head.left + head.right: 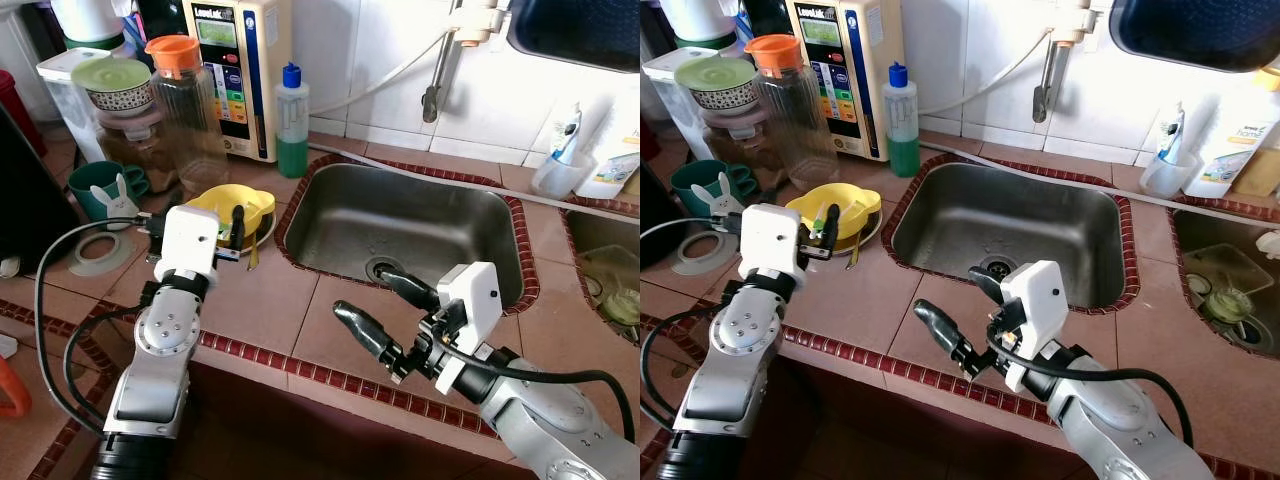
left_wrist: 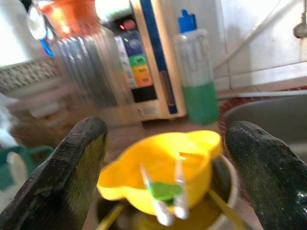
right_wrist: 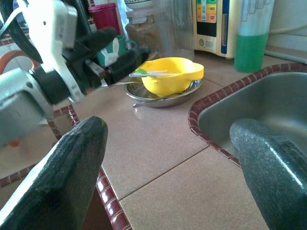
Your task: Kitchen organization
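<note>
While the head camera looks down on a tiled counter [image 1: 270, 320], the left gripper [image 1: 236, 232] hovers at the near edge of a yellow bowl [image 1: 232, 205] that sits in a steel dish [image 1: 268, 232] left of the sink [image 1: 400, 235]. Its fingers are hard to read from here. The right gripper [image 1: 385, 312] hangs over the counter's front edge before the sink, fingers spread wide and holding nothing. Behind the bowl stand a jar [image 1: 185, 110] with an orange lid, a green soap bottle [image 1: 292, 122] and a cream appliance [image 1: 238, 70]; a green mug [image 1: 103, 190] with a rabbit figure stands to the left.

From the left wrist, the two fingers [image 2: 62, 177] stand far apart, nothing between them, with the bowl [image 2: 158, 165] just ahead and between them. A green-handled utensil [image 2: 165, 194] lies in the bowl. The jar [image 2: 88, 67] and bottle [image 2: 199, 79] stand beyond.

From the right wrist, the fingers [image 3: 62, 177] are again wide apart and empty. Across the counter [image 3: 158, 148], the left gripper [image 3: 122, 60] reaches the bowl [image 3: 170, 74], which rests in the dish [image 3: 153, 96] near the sink's [image 3: 259, 100] corner.
</note>
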Controlling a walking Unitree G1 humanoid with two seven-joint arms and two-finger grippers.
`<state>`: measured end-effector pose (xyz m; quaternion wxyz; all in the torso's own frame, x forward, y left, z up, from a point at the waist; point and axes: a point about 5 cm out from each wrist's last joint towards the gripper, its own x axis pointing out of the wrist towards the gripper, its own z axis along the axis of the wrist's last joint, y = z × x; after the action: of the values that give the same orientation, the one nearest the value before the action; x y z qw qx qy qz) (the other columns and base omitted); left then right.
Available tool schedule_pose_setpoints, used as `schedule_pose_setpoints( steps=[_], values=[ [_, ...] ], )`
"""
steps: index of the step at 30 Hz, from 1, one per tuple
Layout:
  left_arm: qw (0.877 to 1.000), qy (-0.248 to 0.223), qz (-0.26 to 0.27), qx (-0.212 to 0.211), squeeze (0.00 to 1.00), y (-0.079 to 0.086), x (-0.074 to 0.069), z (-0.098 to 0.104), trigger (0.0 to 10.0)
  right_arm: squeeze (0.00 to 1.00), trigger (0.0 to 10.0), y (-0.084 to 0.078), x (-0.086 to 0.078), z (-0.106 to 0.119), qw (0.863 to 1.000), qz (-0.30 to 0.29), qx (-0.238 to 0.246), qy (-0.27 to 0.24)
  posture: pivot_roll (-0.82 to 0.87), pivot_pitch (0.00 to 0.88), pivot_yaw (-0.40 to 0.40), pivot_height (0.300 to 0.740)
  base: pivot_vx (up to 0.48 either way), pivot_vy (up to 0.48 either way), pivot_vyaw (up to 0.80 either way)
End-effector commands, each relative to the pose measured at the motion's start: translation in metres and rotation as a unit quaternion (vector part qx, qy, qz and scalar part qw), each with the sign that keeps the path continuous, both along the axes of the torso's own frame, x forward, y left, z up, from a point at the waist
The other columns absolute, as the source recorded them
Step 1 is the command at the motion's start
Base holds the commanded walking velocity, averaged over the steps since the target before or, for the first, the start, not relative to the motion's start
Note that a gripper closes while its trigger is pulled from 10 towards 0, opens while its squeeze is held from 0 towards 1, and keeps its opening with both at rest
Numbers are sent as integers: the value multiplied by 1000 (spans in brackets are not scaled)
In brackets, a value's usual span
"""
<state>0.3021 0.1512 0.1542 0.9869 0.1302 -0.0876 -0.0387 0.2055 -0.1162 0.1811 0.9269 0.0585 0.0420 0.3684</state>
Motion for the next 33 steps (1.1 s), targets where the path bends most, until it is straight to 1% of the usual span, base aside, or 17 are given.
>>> schedule_pose_setpoints(
  steps=[1,2,4,8,9,12,14,19,20,21,22,23,24,29,33],
  values=[
    [1000,3,-8,0,0,-2,2,-1,10000,0,10000,-1,2,3,1000,-3,1,-5,78,0,-7,740,0,0,0],
    [1000,7,-12,2,0,-3,2,-5,10000,0,10000,0,0,1,1000,5,2,8,74,0,-7,740,0,0,0],
    [1000,13,-16,-3,0,-4,2,-9,10000,0,10000,2,-3,2,1000,20,-2,10,71,0,-5,740,0,0,0],
    [1000,26,-8,-4,0,-2,5,-19,10000,0,10000,6,-10,3,998,56,2,26,53,0,1,740,0,0,0],
    [1000,26,-8,-4,0,-2,5,-19,10000,0,10000,6,-10,3,998,56,2,26,53,0,1,740,0,0,0],
    [1000,26,-8,-9,0,-2,11,-22,10000,0,10000,8,-16,4,996,78,8,32,45,0,-2,740,0,0,0],
    [1000,27,3,-13,0,-2,20,-23,10000,0,10000,10,-17,7,995,89,10,34,31,0,-3,740,0,0,0],
    [1000,27,-4,-12,0,-6,28,-26,10000,0,10000,12,-15,13,996,87,24,24,21,0,-5,740,0,0,0],
    [1000,23,-4,-18,0,-7,31,-25,6510,0,10000,12,-14,15,996,82,27,21,19,0,-4,740,0,0,0],
    [1000,22,-4,-21,0,-7,32,-24,6510,0,10000,12,-14,15,996,81,27,21,19,0,-4,740,0,0,0],
    [1000,21,-5,-22,0,-8,33,-24,3176,0,10000,11,-14,15,996,81,26,21,17,0,-4,740,0,0,0],
    [1000,20,-5,-23,0,-8,33,-24,3176,0,10000,11,-14,15,996,81,26,21,17,0,-4,740,0,0,0],
    [999,20,-5,-26,0,-8,34,-23,0,0,10000,11,-14,15,996,80,26,21,16,0,-3,740,0,0,0],
    [999,18,-3,-31,0,-8,35,-25,0,0,10000,11,-15,15,996,79,24,24,15,0,-4,740,0,0,0],
    [999,12,0,-34,0,-6,33,-26,0,0,10000,11,-15,15,996,79,24,26,16,0,-6,740,0,0,0]
  ],
)
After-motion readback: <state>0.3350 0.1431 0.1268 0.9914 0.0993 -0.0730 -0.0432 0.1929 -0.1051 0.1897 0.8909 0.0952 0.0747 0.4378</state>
